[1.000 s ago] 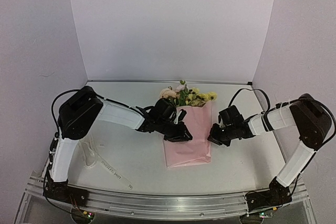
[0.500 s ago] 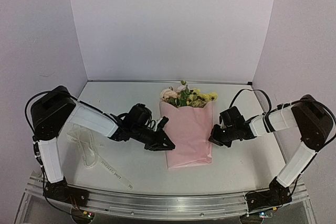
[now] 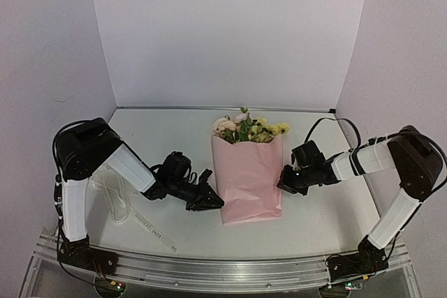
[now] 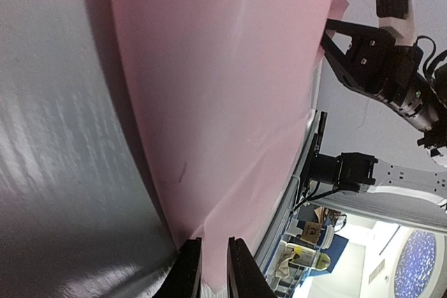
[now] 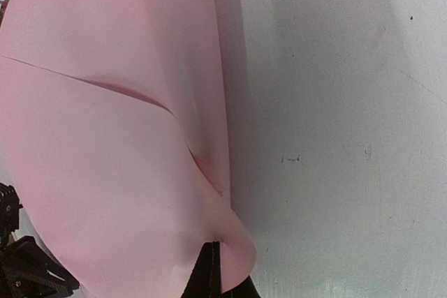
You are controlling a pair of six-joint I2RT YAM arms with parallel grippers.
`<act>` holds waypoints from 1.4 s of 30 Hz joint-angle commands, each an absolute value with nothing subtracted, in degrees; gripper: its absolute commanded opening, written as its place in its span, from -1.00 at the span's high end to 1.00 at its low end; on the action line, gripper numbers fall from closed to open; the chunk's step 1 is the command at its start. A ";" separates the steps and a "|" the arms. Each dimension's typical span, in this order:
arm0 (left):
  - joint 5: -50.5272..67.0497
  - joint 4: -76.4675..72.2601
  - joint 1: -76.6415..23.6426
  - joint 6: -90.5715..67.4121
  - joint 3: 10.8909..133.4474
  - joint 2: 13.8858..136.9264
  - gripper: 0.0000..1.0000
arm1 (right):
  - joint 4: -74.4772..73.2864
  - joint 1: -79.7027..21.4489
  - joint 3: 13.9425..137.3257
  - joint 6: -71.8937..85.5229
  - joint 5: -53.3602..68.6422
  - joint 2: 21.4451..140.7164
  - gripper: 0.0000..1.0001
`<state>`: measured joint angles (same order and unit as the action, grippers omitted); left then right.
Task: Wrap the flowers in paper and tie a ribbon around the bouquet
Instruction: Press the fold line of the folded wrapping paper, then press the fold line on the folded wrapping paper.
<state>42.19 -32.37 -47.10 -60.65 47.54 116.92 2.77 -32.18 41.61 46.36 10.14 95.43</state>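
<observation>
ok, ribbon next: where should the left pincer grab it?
Probably take the ribbon at its straight near tail, the left pincer coming straight down and closing across its width: it lies flat and alone there, while the far end is a loose loop.

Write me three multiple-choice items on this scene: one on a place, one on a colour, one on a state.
1. Where does the ribbon lie?
A) Across the blooms
B) On the table, left of the paper, by the left arm
C) Tied around the paper

2. What colour is the paper?
A) Pink
B) White
C) Green

3. How is the right gripper?
A) Wide open above the table
B) Holding the ribbon
C) Shut on the paper's right edge

Key: 1 B, the top view shows it loose on the table near the left arm's base. 2 A, all three views show a pink sheet. 3 C, the right wrist view shows the closed fingers pinching the paper's edge.
</observation>
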 commanded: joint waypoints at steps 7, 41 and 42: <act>36.94 -25.18 -46.85 -59.86 49.92 115.70 0.65 | 0.14 -32.43 44.33 44.42 7.71 95.45 1.00; 38.06 -22.50 -43.24 -58.61 60.97 125.43 0.72 | -16.40 -35.19 50.24 40.24 -4.24 87.13 0.04; 38.04 -22.33 -43.25 -58.49 61.06 125.42 0.72 | -18.11 -35.51 50.99 40.07 -5.80 85.97 0.01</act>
<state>41.87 -27.97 -43.44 -59.95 59.90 124.07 -10.17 -34.19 46.47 41.84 2.37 91.93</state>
